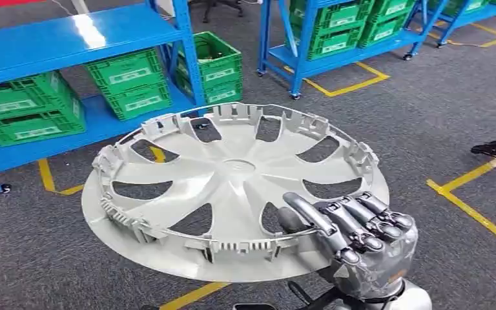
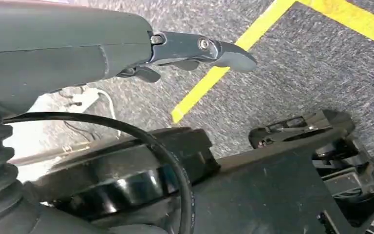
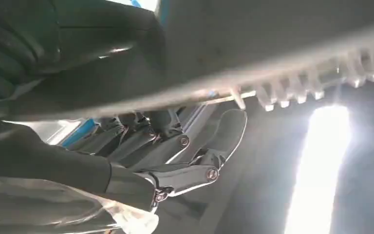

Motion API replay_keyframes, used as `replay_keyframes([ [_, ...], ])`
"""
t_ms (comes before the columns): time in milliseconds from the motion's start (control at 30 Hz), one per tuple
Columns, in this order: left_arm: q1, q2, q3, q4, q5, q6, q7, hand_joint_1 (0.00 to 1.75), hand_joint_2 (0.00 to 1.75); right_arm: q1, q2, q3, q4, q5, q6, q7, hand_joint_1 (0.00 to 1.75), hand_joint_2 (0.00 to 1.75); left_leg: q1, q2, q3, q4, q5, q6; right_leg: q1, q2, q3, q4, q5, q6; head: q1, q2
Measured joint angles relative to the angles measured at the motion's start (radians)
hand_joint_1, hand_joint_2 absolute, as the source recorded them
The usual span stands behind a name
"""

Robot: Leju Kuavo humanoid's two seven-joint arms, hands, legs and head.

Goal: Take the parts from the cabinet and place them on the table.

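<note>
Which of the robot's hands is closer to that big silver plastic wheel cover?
The right hand: it grips the silver plastic wheel cover at its near rim. The left hand hangs over the grey carpet, away from it.

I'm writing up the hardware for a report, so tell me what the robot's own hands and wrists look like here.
The right robot hand has metallic grey segmented fingers with darker rounded tips, above a silver wrist with a small orange mark. The right wrist view shows screw heads at the finger pivots. The left robot hand is dark grey, with a smooth cover, a ribbed bellows at the wrist and a silver screw in one finger. A black cable loops beside it.
</note>
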Motion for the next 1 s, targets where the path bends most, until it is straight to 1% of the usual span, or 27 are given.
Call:
replay_keyframes([
  [33, 0.000, 0.000, 0.000, 0.000, 0.000, 0.000, 0.000, 0.00, 1.75, 0.000, 0.000, 0.000, 0.000, 0.000, 0.000, 0.000, 1.75, 1.75, 0.002, 0.015, 0.001, 0.004, -0.003, -0.005, -0.002, -0.017, 0.058, -0.099, 0.043, 0.001, 0.000, 0.000],
  [67, -0.001, 0.000, 0.000, 0.000, 0.000, 0.000, 0.001, 0.00, 1.75, -0.001, 0.000, 0.000, 0.000, 0.000, 0.000, -0.001, 1.75, 1.75, 0.002, 0.025, 0.001, 0.010, -0.007, -0.012, -0.002, -0.050, 0.111, -0.188, 0.067, 0.002, 0.001, 0.000],
  [100, -0.001, 0.001, 0.000, 0.000, 0.000, 0.000, 0.001, 0.00, 1.75, -0.004, 0.000, 0.000, 0.000, 0.000, 0.000, -0.002, 1.75, 1.75, -0.007, 0.032, -0.002, 0.015, -0.012, -0.020, 0.011, -0.076, 0.126, -0.209, 0.049, -0.006, 0.002, 0.000],
  [133, 0.000, 0.001, 0.000, 0.000, -0.002, 0.000, 0.003, 0.00, 1.75, -0.003, 0.000, 0.000, -0.002, 0.000, 0.000, -0.005, 1.75, 1.75, -0.007, 0.038, -0.002, 0.021, -0.013, -0.026, 0.006, -0.055, 0.125, -0.211, 0.059, -0.024, -0.005, 0.000],
  [233, -0.005, 0.000, 0.000, 0.000, -0.005, 0.000, 0.006, 0.00, 1.75, -0.003, 0.002, -0.003, -0.003, 0.000, 0.000, -0.013, 1.75, 1.75, -0.005, 0.062, 0.003, 0.021, -0.011, -0.036, 0.009, -0.028, 0.116, -0.209, 0.064, -0.042, -0.003, 0.000],
  [267, -0.007, 0.000, 0.000, -0.001, -0.006, 0.000, 0.009, 0.00, 1.75, -0.002, 0.005, -0.005, -0.006, 0.000, 0.000, -0.019, 1.75, 1.75, 0.000, 0.040, 0.000, 0.028, -0.024, -0.046, 0.003, -0.020, 0.117, -0.211, 0.069, -0.051, -0.003, 0.000],
  [300, -0.007, 0.000, 0.000, -0.001, -0.007, 0.000, 0.011, 0.00, 1.75, -0.004, 0.008, -0.006, -0.007, 0.000, 0.000, -0.024, 1.75, 1.75, 0.002, -0.010, -0.011, 0.061, -0.057, -0.050, 0.002, -0.011, 0.114, -0.211, 0.072, -0.056, -0.005, 0.000],
  [333, -0.006, 0.000, 0.000, 0.000, -0.006, 0.000, 0.014, 0.00, 1.75, -0.005, 0.010, -0.008, -0.007, 0.000, 0.000, -0.029, 1.75, 1.75, 0.003, -0.040, -0.040, 0.135, -0.105, -0.051, 0.002, 0.000, 0.111, -0.211, 0.074, -0.061, -0.006, 0.000],
  [367, -0.006, 0.000, 0.000, -0.001, -0.006, 0.000, 0.014, 0.00, 1.75, -0.005, 0.010, -0.009, -0.007, 0.000, 0.000, -0.031, 1.75, 1.75, 0.003, -0.052, -0.075, 0.223, -0.149, -0.052, 0.003, 0.011, 0.107, -0.211, 0.076, -0.065, -0.005, 0.000],
  [400, -0.010, 0.000, 0.000, -0.001, -0.006, 0.000, 0.014, 0.00, 1.75, -0.005, 0.010, -0.011, -0.007, 0.000, 0.000, -0.032, 1.75, 1.75, 0.003, -0.056, -0.103, 0.294, -0.176, -0.052, 0.004, 0.023, 0.105, -0.211, 0.078, -0.067, -0.006, 0.000],
  [433, -0.013, 0.000, 0.000, -0.001, -0.007, 0.000, 0.015, 0.00, 1.75, -0.004, 0.012, -0.012, -0.007, 0.000, 0.000, -0.035, 1.75, 1.75, 0.003, -0.058, -0.115, 0.330, -0.181, -0.051, 0.004, 0.035, 0.104, -0.211, 0.080, -0.068, -0.005, 0.000],
  [467, -0.014, 0.000, 0.000, -0.001, -0.008, 0.000, 0.015, 0.00, 1.75, -0.003, 0.014, -0.015, -0.007, 0.000, 0.000, -0.038, 1.75, 1.75, 0.003, -0.059, -0.107, 0.322, -0.164, -0.049, 0.004, 0.050, 0.103, -0.211, 0.082, -0.067, -0.005, 0.000],
  [500, -0.014, 0.000, 0.000, -0.001, -0.010, 0.000, 0.016, 0.00, 1.75, -0.002, 0.016, -0.017, -0.009, 0.000, 0.000, -0.042, 1.75, 1.75, 0.003, -0.061, -0.081, 0.272, -0.126, -0.046, 0.004, 0.066, 0.103, -0.210, 0.083, -0.066, -0.006, 0.000],
  [533, -0.013, 0.000, 0.000, -0.001, -0.015, 0.000, 0.016, 0.00, 1.75, -0.002, 0.019, -0.020, -0.012, 0.001, 0.000, -0.047, 1.75, 1.75, 0.004, -0.070, -0.039, 0.185, -0.075, -0.041, 0.004, 0.083, 0.103, -0.210, 0.086, -0.062, -0.006, 0.000],
  [567, -0.012, 0.001, 0.000, -0.001, -0.017, 0.000, 0.016, 0.00, 1.75, -0.002, 0.021, -0.022, -0.015, 0.003, 0.000, -0.050, 1.75, 1.75, 0.005, -0.104, 0.003, 0.093, -0.031, -0.035, 0.003, 0.098, 0.103, -0.210, 0.088, -0.059, -0.006, 0.000],
  [600, -0.008, 0.003, 0.000, 0.000, -0.018, 0.000, 0.017, 0.00, 1.75, -0.002, 0.022, -0.023, -0.015, 0.004, 0.000, -0.051, 1.75, 1.75, 0.007, -0.160, 0.024, 0.051, -0.034, -0.029, 0.003, 0.107, 0.099, -0.210, 0.091, -0.054, -0.005, 0.000],
  [633, -0.006, 0.002, 0.000, 0.000, -0.018, 0.000, 0.017, 0.00, 1.75, -0.004, 0.023, -0.024, -0.015, 0.004, 0.000, -0.052, 1.75, 1.75, 0.010, -0.165, 0.025, 0.028, -0.034, -0.029, 0.006, 0.119, 0.092, -0.204, 0.094, -0.050, -0.004, 0.000],
  [700, -0.009, 0.002, 0.000, 0.000, -0.018, 0.000, 0.017, 0.00, 1.75, 0.000, 0.024, -0.027, -0.019, 0.005, 0.000, -0.054, 1.75, 1.75, 0.003, -0.147, 0.023, 0.026, -0.042, -0.029, -0.002, 0.139, 0.076, -0.209, 0.106, -0.031, -0.004, 0.000],
  [733, -0.010, 0.002, -0.001, -0.001, -0.019, -0.001, 0.017, 0.00, 1.75, 0.002, 0.026, -0.028, -0.021, 0.006, 0.000, -0.054, 1.75, 1.75, 0.002, -0.135, 0.023, 0.023, -0.037, -0.022, -0.003, 0.151, 0.074, -0.215, 0.112, -0.021, -0.005, 0.000],
  [767, -0.011, -0.003, -0.001, -0.001, -0.021, -0.003, 0.016, 0.00, 1.75, 0.002, 0.026, -0.029, -0.023, 0.006, 0.000, -0.055, 1.75, 1.75, 0.013, -0.117, 0.024, 0.009, -0.028, -0.015, -0.004, 0.150, 0.063, -0.210, 0.111, -0.019, -0.005, 0.000],
  [800, -0.011, -0.003, -0.001, -0.001, -0.023, -0.004, 0.016, 0.00, 1.75, 0.004, 0.026, -0.031, -0.024, 0.008, 0.000, -0.058, 1.75, 1.75, 0.011, -0.102, 0.024, 0.007, -0.024, -0.011, 0.005, 0.084, 0.050, -0.188, 0.090, -0.018, -0.001, 0.000],
  [833, -0.010, -0.004, -0.001, -0.001, -0.026, -0.008, 0.016, 0.00, 1.75, 0.002, 0.026, -0.032, -0.025, 0.008, 0.000, -0.061, 1.75, 1.75, 0.009, -0.087, 0.021, 0.006, -0.023, -0.006, 0.007, 0.043, 0.022, -0.129, 0.050, -0.016, 0.006, 0.000],
  [867, -0.007, -0.003, -0.001, -0.001, -0.027, -0.010, 0.016, 0.00, 1.75, -0.001, 0.026, -0.033, -0.025, 0.009, 0.000, -0.062, 1.75, 1.75, 0.005, -0.068, 0.020, 0.006, -0.022, -0.004, 0.006, 0.025, -0.012, -0.048, 0.007, -0.013, 0.008, 0.000],
  [900, -0.005, -0.002, -0.001, -0.001, -0.027, -0.012, 0.016, 0.00, 1.75, -0.001, 0.026, -0.034, -0.026, 0.009, 0.000, -0.065, 1.75, 1.75, 0.003, -0.048, 0.019, 0.006, -0.023, -0.004, 0.006, 0.016, -0.047, 0.034, -0.028, -0.011, 0.006, 0.000],
  [933, -0.005, -0.001, -0.001, -0.001, -0.028, -0.014, 0.016, 0.00, 1.75, 0.001, 0.026, -0.036, -0.026, 0.009, 0.000, -0.067, 1.75, 1.75, 0.002, -0.033, 0.018, 0.007, -0.023, -0.004, 0.006, 0.011, -0.067, 0.086, -0.044, -0.009, 0.008, 0.000],
  [967, -0.006, -0.001, -0.001, -0.001, -0.029, -0.014, 0.017, 0.00, 1.75, 0.003, 0.026, -0.038, -0.026, 0.009, 0.000, -0.070, 1.75, 1.75, 0.001, -0.018, 0.018, 0.007, -0.023, -0.004, 0.006, 0.010, -0.064, 0.090, -0.037, -0.009, 0.007, 0.000],
  [1000, -0.006, 0.000, -0.001, -0.001, -0.031, -0.014, 0.018, 0.00, 1.75, 0.003, 0.026, -0.039, -0.026, 0.009, 0.000, -0.072, 1.75, 1.75, 0.000, -0.003, 0.019, 0.007, -0.023, -0.004, 0.006, 0.006, -0.036, 0.051, -0.011, -0.010, 0.007, 0.000],
])
